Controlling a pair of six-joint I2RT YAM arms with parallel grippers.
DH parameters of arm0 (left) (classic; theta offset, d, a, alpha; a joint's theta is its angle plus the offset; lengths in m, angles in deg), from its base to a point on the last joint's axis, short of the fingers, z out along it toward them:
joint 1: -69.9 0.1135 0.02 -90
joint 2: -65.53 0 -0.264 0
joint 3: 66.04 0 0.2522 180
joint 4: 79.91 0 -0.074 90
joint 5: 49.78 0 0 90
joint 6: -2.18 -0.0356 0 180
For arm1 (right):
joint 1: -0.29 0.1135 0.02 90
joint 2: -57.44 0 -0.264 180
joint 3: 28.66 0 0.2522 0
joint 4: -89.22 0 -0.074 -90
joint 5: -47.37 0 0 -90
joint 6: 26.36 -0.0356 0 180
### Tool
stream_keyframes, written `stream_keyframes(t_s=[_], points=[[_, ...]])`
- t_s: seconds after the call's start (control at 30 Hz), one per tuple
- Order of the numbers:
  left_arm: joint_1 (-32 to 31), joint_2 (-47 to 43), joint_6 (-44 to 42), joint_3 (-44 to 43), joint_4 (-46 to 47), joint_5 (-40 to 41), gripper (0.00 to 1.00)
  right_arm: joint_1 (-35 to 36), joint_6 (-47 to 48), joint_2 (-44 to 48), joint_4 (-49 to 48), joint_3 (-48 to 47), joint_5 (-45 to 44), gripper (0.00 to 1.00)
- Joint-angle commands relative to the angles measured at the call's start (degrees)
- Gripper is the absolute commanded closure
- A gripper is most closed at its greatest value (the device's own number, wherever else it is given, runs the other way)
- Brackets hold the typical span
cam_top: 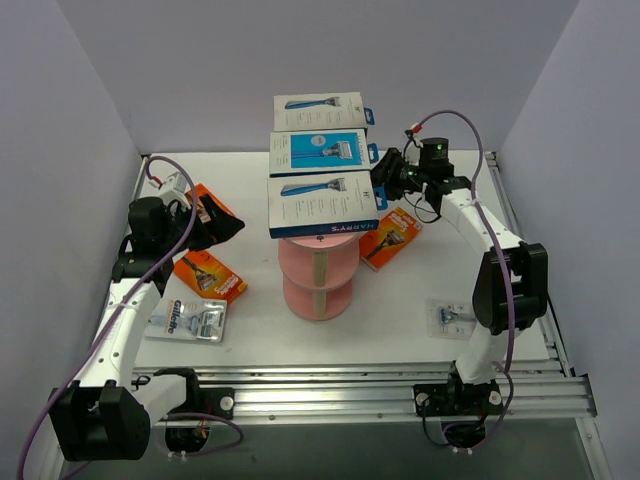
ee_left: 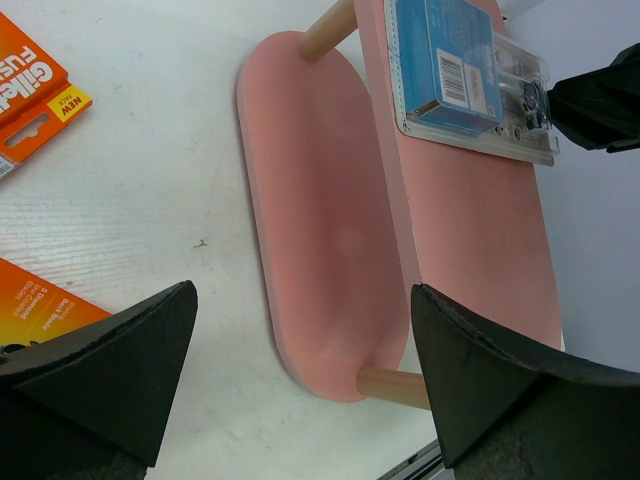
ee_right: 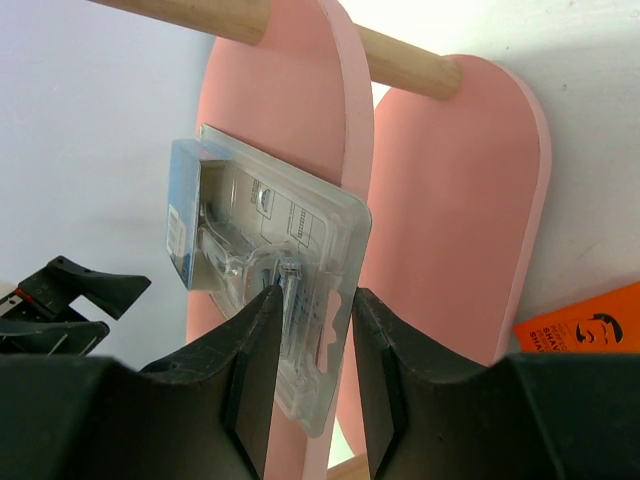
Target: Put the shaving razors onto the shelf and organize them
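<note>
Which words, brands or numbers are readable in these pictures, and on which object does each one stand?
"HARRY'S", upside down: near edge of the front white-and-blue box.
"Gillette": clear blister pack at the left of the top view.
"Gille" and "FUS", both cut off, and "NEW": orange blister card, left wrist view.
Too small to read: barcode digits on the blue-backed blister pack; all other print is blurred.

— What is carried by the table (cam_top: 400, 330)?
— The pink shelf (cam_top: 318, 280), and orange packs (cam_top: 208, 275) near the left gripper (ee_left: 302, 300).
— And by the shelf?
— Three boxes (cam_top: 322, 205), and a clear pack (ee_right: 250, 230) laid at the right gripper (ee_right: 315, 300).
</note>
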Motion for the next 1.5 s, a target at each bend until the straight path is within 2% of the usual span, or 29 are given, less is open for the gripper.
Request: stream_keyframes(t_s=[0.0, 0.43, 0.73, 0.83, 1.0, 1.47], points=[[0.23, 0.16, -0.49, -0.70, 2.72, -0.84, 0.03, 0.44, -0.49, -0.46, -2.58, -3.58, 0.79, 0.70], [0.58, 0.87, -0.49, -0.97, 3.07, -0.40, 0.03, 1.40, -0.84, -3.54, -2.84, -6.22, 0.87, 0.71], [0.49, 5.26, 2.76, -4.22, 6.67, -0.93, 0.03, 1.49, 0.56, -4.15, -1.79, -6.22, 1.14, 0.70], [0.49, 7.19, 4.16, -5.80, 7.37, 0.13, 0.03, 1.32, 1.18, -4.33, -1.53, -5.95, 1.14, 0.69], [-0.30, 11.41, 8.29, -7.20, 13.70, -0.05, 0.03, 1.40, 1.71, -4.68, -1.61, -5.07, 1.05, 0.69], [-7.85, 25.03, 11.72, -14.76, 21.44, 2.50, 0.02, 1.40, 2.50, -4.94, -1.52, -4.72, 0.96, 0.69]])
